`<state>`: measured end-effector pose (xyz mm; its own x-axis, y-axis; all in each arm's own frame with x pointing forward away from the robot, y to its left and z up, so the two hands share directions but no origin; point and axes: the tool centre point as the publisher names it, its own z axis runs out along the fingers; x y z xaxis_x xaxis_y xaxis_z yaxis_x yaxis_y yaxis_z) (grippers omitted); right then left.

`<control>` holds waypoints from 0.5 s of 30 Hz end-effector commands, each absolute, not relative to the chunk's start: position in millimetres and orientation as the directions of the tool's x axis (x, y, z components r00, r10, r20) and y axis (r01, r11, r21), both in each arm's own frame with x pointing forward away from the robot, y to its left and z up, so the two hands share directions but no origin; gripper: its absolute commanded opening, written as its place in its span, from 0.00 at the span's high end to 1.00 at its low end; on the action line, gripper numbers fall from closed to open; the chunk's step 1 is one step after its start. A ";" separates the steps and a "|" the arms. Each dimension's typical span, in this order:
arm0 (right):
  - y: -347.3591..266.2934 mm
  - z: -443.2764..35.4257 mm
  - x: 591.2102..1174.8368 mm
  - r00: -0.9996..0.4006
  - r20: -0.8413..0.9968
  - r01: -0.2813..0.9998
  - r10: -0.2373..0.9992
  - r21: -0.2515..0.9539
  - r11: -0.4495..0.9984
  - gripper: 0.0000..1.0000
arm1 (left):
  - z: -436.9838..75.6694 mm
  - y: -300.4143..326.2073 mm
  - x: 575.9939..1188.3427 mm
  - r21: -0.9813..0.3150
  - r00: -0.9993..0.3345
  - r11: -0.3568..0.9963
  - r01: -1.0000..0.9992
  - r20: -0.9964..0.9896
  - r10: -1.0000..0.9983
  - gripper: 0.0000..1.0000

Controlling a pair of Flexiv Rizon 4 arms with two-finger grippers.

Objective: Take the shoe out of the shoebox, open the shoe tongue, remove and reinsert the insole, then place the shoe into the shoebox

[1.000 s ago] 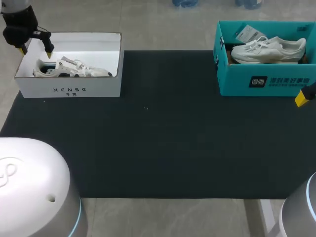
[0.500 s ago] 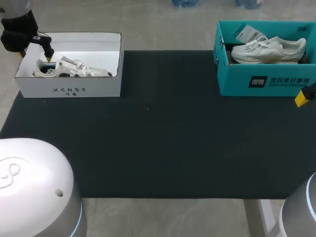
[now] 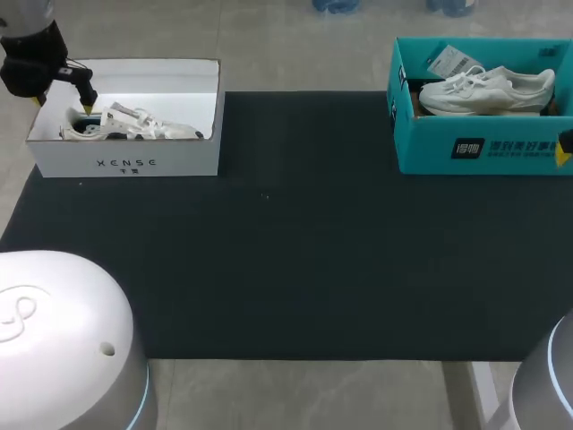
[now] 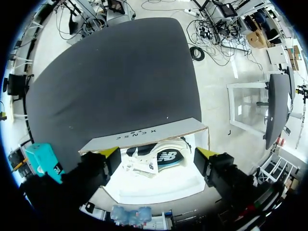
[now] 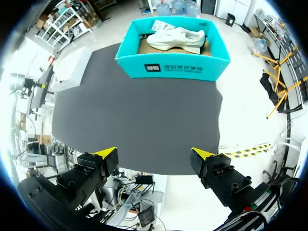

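Sneaker (image 4: 153,161) lies in the white shoebox (image 4: 144,136) right under my left gripper (image 4: 158,153), fingers wide apart, empty. Probably light and soft-sided; the firmer heel collar suits gripping.

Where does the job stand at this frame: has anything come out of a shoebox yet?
Done: nothing yet. The shoe lies inside the white shoebox. In hand: the left tool hangs open over that shoe, not gripping it. The right tool is open, apart from the teal box, whose white sneaker also sits inside. Left: lifting out, tongue, insole, return.
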<state>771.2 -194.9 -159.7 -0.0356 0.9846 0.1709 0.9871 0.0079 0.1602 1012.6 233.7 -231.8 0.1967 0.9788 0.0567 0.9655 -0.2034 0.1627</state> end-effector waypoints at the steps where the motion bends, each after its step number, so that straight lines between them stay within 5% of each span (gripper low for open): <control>1: -207.7 -166.7 886.5 0.087 0.020 0.988 0.996 -0.130 -0.084 0.00 | -231.7 233.8 1011.6 0.165 0.197 -0.204 0.965 0.058 0.979 0.00; 15: -247.7 -177.9 939.3 0.230 -0.016 0.968 0.973 -0.095 -0.231 0.00 | -231.7 233.8 1011.6 0.165 0.197 -0.204 0.965 0.058 0.979 0.00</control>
<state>914.5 -244.8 -183.1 0.2305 0.9731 -0.0064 0.9687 -0.2288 0.0958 1012.5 233.6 -231.6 0.1967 0.9788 0.0573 0.9655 -0.2035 0.1626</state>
